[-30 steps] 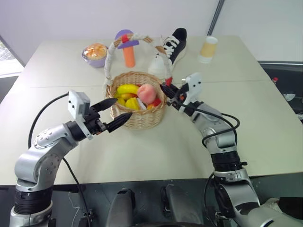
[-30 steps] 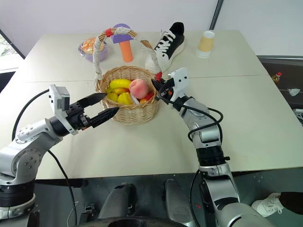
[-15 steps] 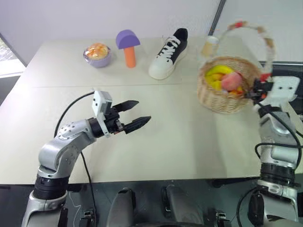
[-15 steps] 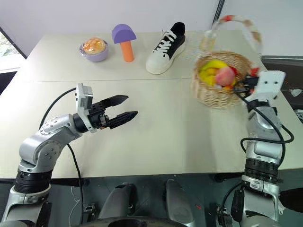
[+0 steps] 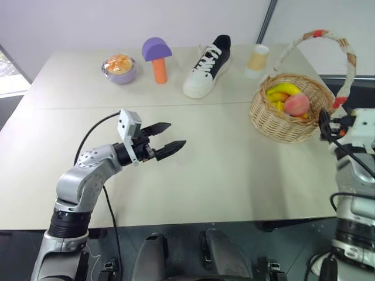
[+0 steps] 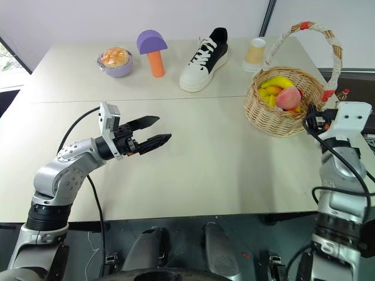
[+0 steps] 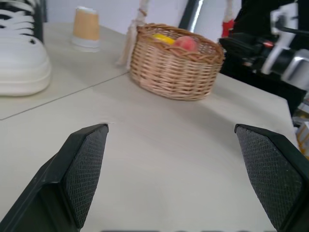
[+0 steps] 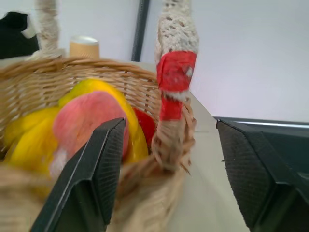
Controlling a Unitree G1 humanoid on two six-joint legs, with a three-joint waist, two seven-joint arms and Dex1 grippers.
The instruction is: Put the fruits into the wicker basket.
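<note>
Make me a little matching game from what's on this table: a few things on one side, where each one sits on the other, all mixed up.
Things:
1. pink peach
2. paper cup
3. toy mushroom
4. orange bun

Places:
A. between the lilac bowl and the shoe
B. in the lilac bowl
C. in the wicker basket, beside the banana
D. at the table's far edge, between the shoe and the basket

Pairs: 1-C, 2-D, 3-A, 4-B
</note>
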